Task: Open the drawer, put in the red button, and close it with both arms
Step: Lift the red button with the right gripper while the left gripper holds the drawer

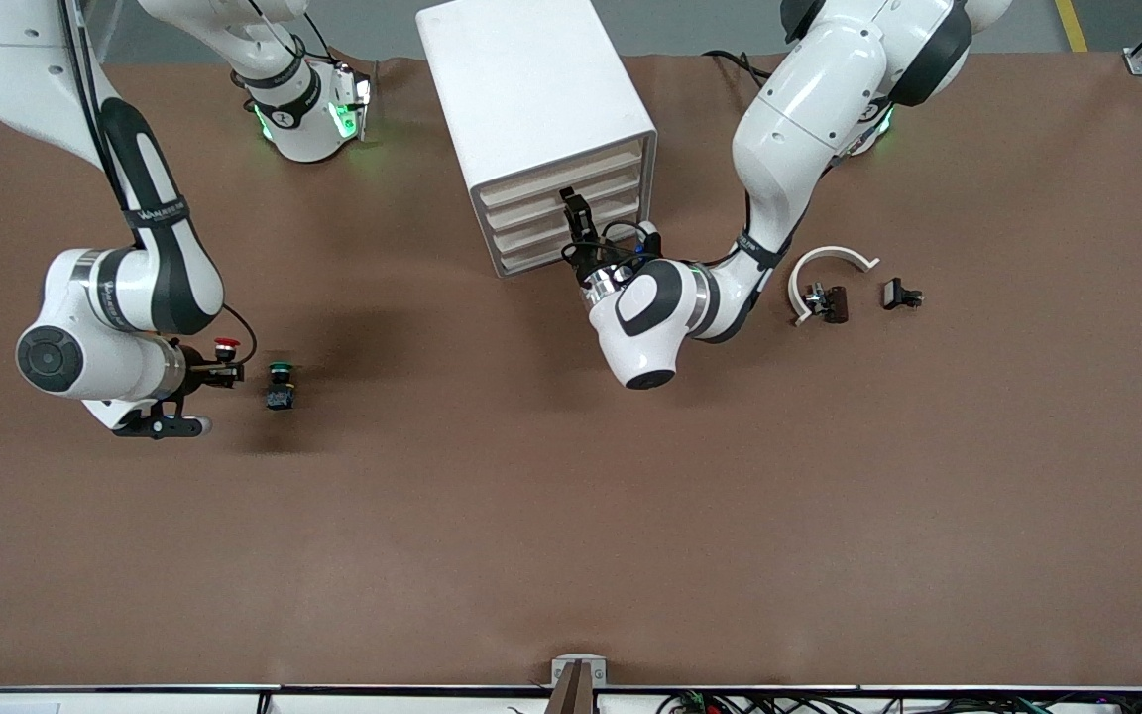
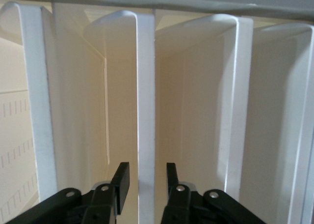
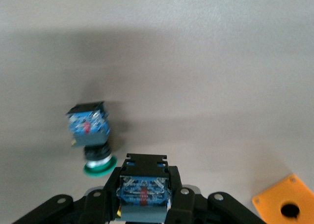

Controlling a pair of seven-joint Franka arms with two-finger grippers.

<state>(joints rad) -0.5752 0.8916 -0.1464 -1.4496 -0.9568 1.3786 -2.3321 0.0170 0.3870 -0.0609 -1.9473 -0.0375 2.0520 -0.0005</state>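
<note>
My left gripper (image 2: 146,184) straddles the drawer (image 1: 559,204) lip, not clamped yet — it may slip — while my right gripper (image 3: 145,197) pinches the red button (image 1: 226,346).

text: faint white brand lettering | on: right arm (image 1: 160,213) black band | unreadable

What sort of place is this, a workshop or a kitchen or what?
Most likely a robotics lab bench: two white arms work over a brown-covered table, with a small white drawer cabinet and loose parts like a green button.
</note>
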